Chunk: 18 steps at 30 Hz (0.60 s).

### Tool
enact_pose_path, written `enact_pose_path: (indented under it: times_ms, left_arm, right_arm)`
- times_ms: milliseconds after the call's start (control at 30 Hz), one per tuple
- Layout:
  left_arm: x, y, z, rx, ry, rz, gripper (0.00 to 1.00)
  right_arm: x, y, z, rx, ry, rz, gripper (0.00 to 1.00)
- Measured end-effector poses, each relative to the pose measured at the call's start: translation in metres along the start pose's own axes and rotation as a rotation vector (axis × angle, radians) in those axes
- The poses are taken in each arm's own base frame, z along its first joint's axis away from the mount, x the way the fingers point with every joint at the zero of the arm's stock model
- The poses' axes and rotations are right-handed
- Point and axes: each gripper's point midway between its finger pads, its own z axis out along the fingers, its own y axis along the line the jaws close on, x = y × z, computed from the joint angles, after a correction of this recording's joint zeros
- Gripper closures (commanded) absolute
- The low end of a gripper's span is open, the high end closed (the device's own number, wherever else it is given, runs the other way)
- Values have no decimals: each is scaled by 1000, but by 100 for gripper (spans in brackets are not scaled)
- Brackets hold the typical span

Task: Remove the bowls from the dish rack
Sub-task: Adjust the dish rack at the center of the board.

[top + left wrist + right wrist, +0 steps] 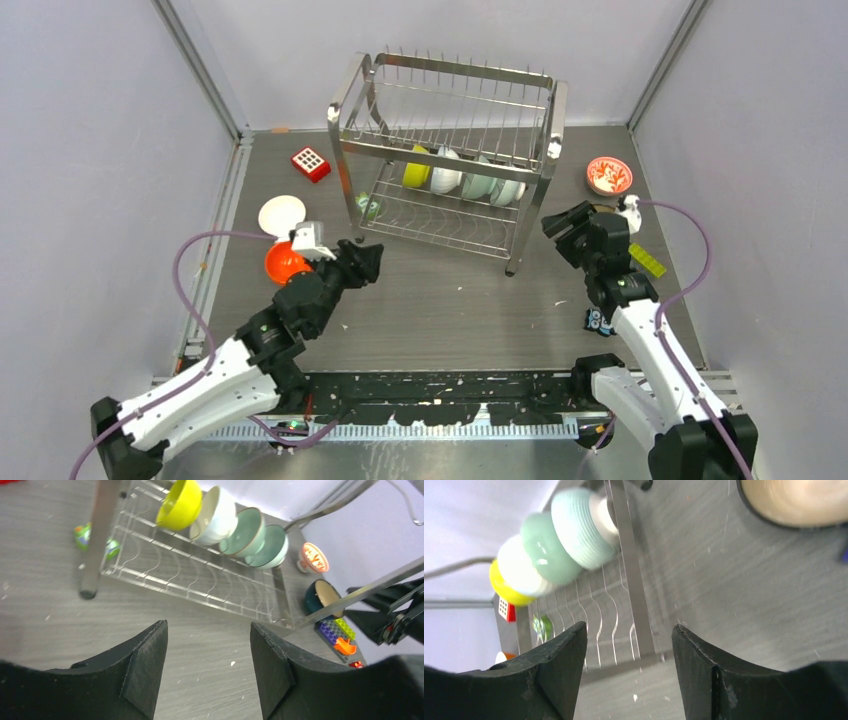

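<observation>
The steel dish rack (450,150) stands at the back centre. On its lower tier lean a lime-yellow bowl (416,172), a white bowl (446,172) and two pale teal bowls (478,178) (508,190). An orange bowl (283,264) and a white bowl (281,214) sit on the table at the left, and a red-and-white bowl (608,176) at the right. My left gripper (370,258) (209,630) is open and empty, in front of the rack's left leg. My right gripper (556,226) (629,630) is open and empty, by the rack's right leg. A dark blue bowl (796,500) lies near it.
A red block with white dots (311,163) sits left of the rack. A green toy (82,535) lies under the rack's left end. Flat coloured bricks (340,635) and a yellow-green brick (646,259) lie at the right. Walls close in on both sides.
</observation>
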Motion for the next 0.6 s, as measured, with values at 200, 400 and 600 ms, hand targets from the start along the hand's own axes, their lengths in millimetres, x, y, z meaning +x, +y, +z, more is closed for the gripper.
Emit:
enact_pose_path:
  times_ms: [200,400,600]
  left_arm:
    - [8,38,-30,-110,63,19,36]
    - [13,56,-45,-154,99,63,36]
    - [14,62,-48,-167,104,107,36]
  right_arm:
    - [-35,19,37,-47,-146,-37,31]
    - [-58,43,85,-156,-258,-169,30]
    - [-95,46,117,-185,-299,-151,31]
